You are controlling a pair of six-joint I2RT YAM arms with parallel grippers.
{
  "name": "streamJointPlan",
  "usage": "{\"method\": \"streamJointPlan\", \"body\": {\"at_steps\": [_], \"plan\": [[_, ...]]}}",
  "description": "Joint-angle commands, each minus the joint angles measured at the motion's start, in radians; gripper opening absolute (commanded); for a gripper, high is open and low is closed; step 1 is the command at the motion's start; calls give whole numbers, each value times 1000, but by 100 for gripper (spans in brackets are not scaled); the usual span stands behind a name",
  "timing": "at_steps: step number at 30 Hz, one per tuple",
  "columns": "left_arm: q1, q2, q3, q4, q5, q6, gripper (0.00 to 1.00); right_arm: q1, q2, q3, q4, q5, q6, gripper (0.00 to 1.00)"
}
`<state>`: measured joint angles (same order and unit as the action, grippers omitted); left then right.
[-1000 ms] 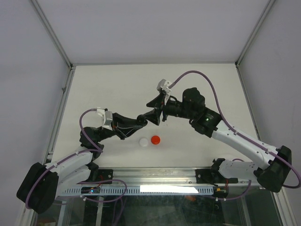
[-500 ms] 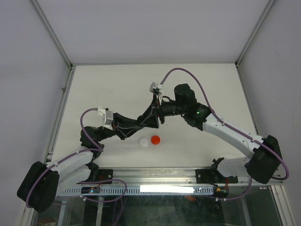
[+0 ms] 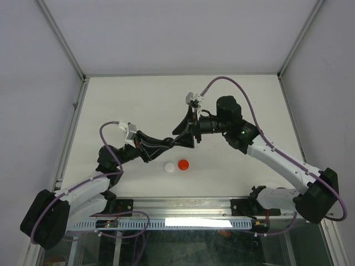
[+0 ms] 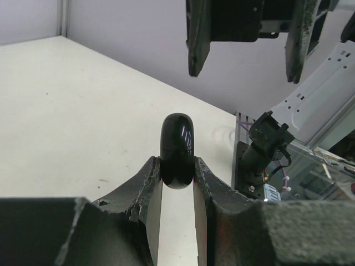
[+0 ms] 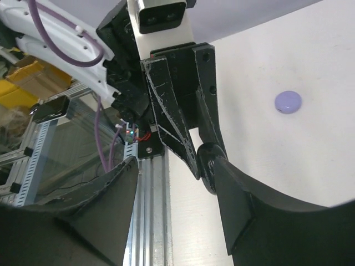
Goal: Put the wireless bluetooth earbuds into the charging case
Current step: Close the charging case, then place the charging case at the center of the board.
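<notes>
1. Earbuds do not show as loose pieces in any view. The thing in hand is a black charging case, glossy and rounded and seen on edge. I cannot tell whether its lid is up.
2. On the left, the left gripper is clamped on the lower flanks of that case and holds it off the table, about mid-table. Its job now is probably to be a firm, level vice with the upper half of the case left free.
3. Below the meeting point, toward the near edge, a white case lies on the table with a red case just beside it on the right. Any descent should stay clear of both.
4. On the right, the right gripper hangs just above the black case with its jaws apart and nothing between them. It looks set to draw away from the case. It should centre over the exposed top before any later closing, and close gently, because so slick a shell could squirt out sideways.
5. In the right wrist view, a lavender disc lies on the table, well apart from both grippers.
</notes>
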<state>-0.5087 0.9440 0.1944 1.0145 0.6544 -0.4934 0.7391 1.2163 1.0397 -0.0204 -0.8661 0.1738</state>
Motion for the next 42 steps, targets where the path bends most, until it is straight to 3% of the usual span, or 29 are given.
{"method": "streamJointPlan", "body": {"at_steps": [1,9,13,18,28,35,38,42], "plan": [[6,15,45,-72,-72,-79,0,-14,-61,11,-54,159,-51,61],[6,117,105,-334,-165,-179,0,-15,-191,-88,-145,619,-97,64],[6,221,134,-431,-208,-243,0,-15,-259,-150,-176,772,-91,65],[6,387,195,-462,-197,-289,1,-17,-354,-219,-183,881,-88,66],[-17,637,317,-580,-213,-294,9,-16,-427,-245,-219,900,-95,67],[-27,622,335,-703,-289,-273,28,-17,-435,-244,-253,956,-86,68],[-27,568,345,-785,-361,-242,45,-17,-444,-243,-274,1000,-77,71],[-24,463,357,-892,-461,-207,59,-17,-452,-238,-314,1080,-59,81]]}}
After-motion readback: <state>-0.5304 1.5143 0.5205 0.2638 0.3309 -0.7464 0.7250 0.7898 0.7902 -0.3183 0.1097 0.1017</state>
